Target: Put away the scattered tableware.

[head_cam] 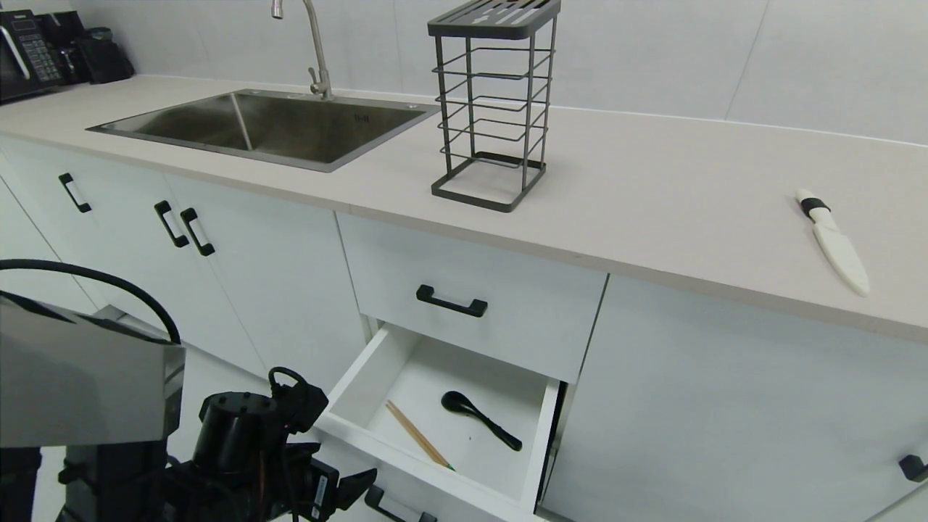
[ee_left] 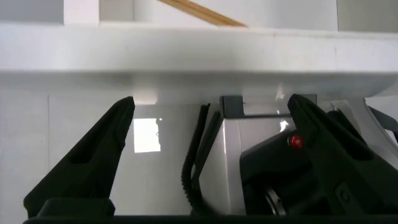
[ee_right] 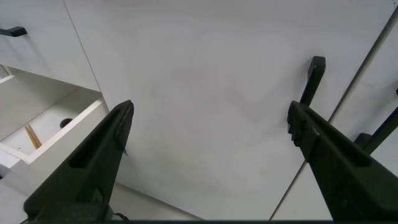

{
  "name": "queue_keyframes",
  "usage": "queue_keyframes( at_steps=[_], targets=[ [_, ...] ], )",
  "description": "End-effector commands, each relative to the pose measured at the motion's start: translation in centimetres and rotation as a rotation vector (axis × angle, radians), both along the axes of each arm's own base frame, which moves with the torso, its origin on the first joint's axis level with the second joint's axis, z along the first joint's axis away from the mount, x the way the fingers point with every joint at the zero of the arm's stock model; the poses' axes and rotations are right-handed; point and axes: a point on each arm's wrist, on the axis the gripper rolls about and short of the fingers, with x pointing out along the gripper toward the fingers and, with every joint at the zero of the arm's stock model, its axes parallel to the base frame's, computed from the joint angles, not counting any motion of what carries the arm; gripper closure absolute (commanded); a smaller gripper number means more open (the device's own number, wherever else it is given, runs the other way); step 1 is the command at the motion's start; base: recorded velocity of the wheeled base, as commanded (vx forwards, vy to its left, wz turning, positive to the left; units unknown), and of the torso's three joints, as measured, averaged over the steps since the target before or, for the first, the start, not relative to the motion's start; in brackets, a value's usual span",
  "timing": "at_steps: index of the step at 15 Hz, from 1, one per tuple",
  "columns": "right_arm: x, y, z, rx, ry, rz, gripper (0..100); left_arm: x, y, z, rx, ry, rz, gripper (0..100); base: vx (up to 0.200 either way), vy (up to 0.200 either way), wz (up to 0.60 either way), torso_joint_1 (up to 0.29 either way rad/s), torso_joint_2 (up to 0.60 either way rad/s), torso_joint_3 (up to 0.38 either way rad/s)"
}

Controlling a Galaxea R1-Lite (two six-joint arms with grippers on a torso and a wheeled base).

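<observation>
Steel sink (head_cam: 290, 130) with curved tap (head_cam: 316, 45), beige countertop (head_cam: 652, 181), black microwave (head_cam: 25, 52), perhaps a coffee maker (head_cam: 101, 56) beside it

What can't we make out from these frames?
Left wrist view: the top edge cuts off most of the chopsticks.
Right wrist view: the drawer side wall hides most of the black spoon.
Head view: the bottom edge cuts off the open drawer's handle; the top edge cuts off the faucet spout.

We see chopsticks (ee_left: 205, 13) cut by pic edge, rest out of view beyond it; faucet (head_cam: 317, 51) top cropped in head view.
</observation>
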Motion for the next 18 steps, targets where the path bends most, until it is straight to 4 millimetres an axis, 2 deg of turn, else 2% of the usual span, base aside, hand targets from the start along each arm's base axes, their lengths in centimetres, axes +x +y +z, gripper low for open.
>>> queue_keyframes(
  at_steps=[1, 5, 11, 14, 18],
  targets=[
    [0.0, 0.0, 0.0, 0.000, 0.002, 0.000, 0, 0.8, -0.3, -0.4, -0.005, -0.017, -0.001, 0, 0.000, 0.000, 0.00, 0.000, 0.00, 0.000],
    [0.0, 0.0, 0.0, 0.000, 0.002, 0.000, 0, 2.2, -0.9, -1.1, -0.037, -0.091, -0.003, 0, 0.000, 0.000, 0.00, 0.000, 0.00, 0.000],
    [0.0, 0.0, 0.0, 0.000, 0.002, 0.000, 0, 6.5, -2.6, -0.6, -0.090, -0.253, -0.010, 0, 0.000, 0.000, 0.00, 0.000, 0.00, 0.000],
    [0.0, 0.0, 0.0, 0.000, 0.002, 0.000, 0, 7.4, -2.8, -1.0, -0.092, -0.270, -0.010, 0, 0.000, 0.000, 0.00, 0.000, 0.00, 0.000],
    [0.0, 0.0, 0.0, 0.000, 0.002, 0.000, 0, 9.5, -3.6, -1.5, -0.112, -0.318, -0.010, 0, 0.000, 0.000, 0.00, 0.000, 0.00, 0.000]
  ],
)
